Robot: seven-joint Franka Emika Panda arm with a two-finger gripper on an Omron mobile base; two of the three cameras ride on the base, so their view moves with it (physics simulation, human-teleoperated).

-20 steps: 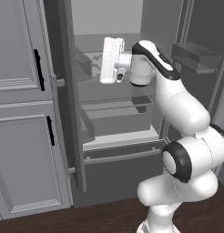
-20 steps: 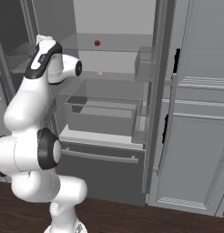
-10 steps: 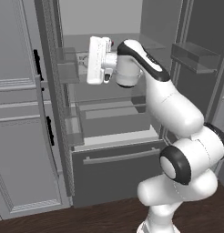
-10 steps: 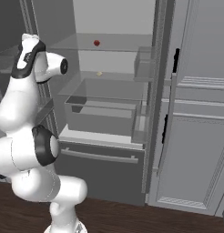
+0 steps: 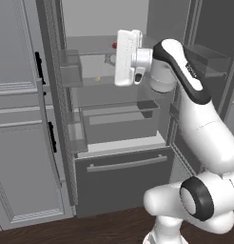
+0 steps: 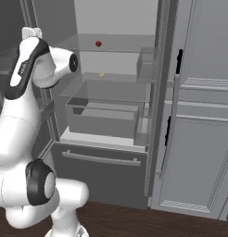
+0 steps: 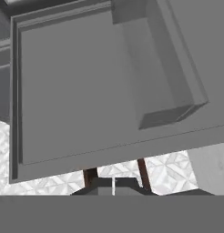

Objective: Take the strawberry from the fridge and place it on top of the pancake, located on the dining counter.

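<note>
Fridge (image 6: pixel 148 139): doors stand open, pale interior and glass shelves exposed, bottom drawer shut.
Strawberry (image 6: pixel 98 43): sits on the upper shelf toward the back, untouched; from the left base view it peeks out red just past the left edge of the hand (image 5: pixel 114 45).
Yellowish item (image 6: pixel 101 74): one shelf lower, apart from the strawberry.
End effector (image 7: pixel 113 183): fingers pressed together with nothing between them; in the hand view the two dark tips meet at the bottom.
Hand position: raised in front of the upper shelves, its white body at about shelf height in the left base view (image 5: pixel 127 58); its camera looks at a grey panel and a bin-like box, which may be a door panel and its bin, hard to say for sure.
Just changed: over the last second the jaws have drawn fully closed, and the arm has swung from the middle of the opening across toward the fridge's left side; the base seems to have stayed put.
Meaning for the task: the closing caught nothing, so the pick is not yet begun.
Next need: as I judge it, the jaws must spread again and the hand must turn toward the strawberry.
Risk: the fruit is tiny and near the back, easily nudged.
</note>
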